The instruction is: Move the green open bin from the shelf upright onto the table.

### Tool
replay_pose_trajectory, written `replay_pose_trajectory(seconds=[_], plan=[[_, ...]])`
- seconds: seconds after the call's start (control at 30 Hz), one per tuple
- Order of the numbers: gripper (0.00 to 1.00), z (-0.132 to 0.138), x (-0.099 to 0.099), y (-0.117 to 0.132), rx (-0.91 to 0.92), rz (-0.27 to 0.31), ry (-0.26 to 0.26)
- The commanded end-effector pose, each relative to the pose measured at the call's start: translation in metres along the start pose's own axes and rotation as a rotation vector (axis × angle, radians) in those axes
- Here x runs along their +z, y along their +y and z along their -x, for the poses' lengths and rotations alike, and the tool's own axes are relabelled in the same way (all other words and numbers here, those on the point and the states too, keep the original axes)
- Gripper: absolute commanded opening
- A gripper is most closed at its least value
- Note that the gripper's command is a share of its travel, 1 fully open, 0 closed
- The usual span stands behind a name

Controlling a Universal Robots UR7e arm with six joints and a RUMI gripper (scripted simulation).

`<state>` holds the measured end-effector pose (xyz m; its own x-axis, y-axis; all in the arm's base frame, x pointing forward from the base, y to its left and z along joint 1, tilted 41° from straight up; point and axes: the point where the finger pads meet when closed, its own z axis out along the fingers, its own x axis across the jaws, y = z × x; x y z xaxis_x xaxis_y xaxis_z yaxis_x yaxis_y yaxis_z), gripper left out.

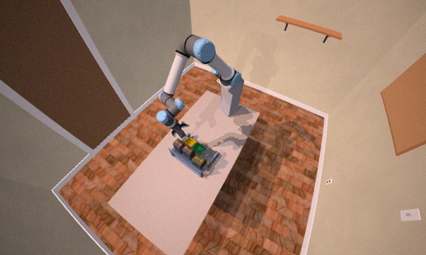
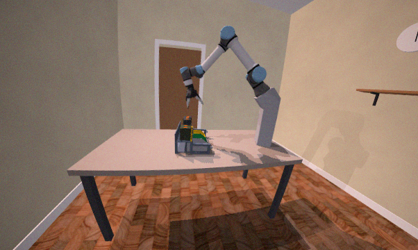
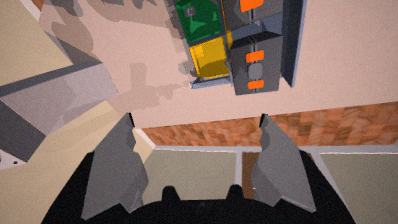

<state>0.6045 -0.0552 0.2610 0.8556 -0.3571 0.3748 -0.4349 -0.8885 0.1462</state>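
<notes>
The green open bin (image 1: 199, 147) (image 2: 199, 136) (image 3: 200, 22) sits upright in the lower row of the small blue-grey shelf (image 1: 186, 163) (image 2: 177, 139) (image 3: 295, 45) on the table. It stands between a yellow bin (image 1: 189, 142) (image 3: 212, 57) and a grey bin (image 1: 209, 154). A small grey part shows inside it in the wrist view; its other contents are unclear. My gripper (image 1: 180, 130) (image 2: 195, 105) (image 3: 197, 114) is wide open and empty. It hangs above the table, higher than the shelf and off its yellow-bin end, not touching anything.
Dark boxes with orange latches (image 1: 187, 151) (image 3: 257, 65) and an olive box (image 1: 198, 161) (image 2: 185, 133) stand in a higher row behind the open bins. The arm's pedestal (image 1: 231, 97) (image 2: 266, 121) rises from the table (image 1: 153, 198) (image 2: 126, 160) on the side that the open bins face.
</notes>
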Motion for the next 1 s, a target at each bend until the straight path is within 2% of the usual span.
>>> replay_pose_trajectory(seconds=[0.0,0.97], plan=[[1.0,0.018,0.003,0.001,0.113,-0.012,-0.039],[1.0,0.082,0.015,0.004,0.496,-0.017,-0.183]])
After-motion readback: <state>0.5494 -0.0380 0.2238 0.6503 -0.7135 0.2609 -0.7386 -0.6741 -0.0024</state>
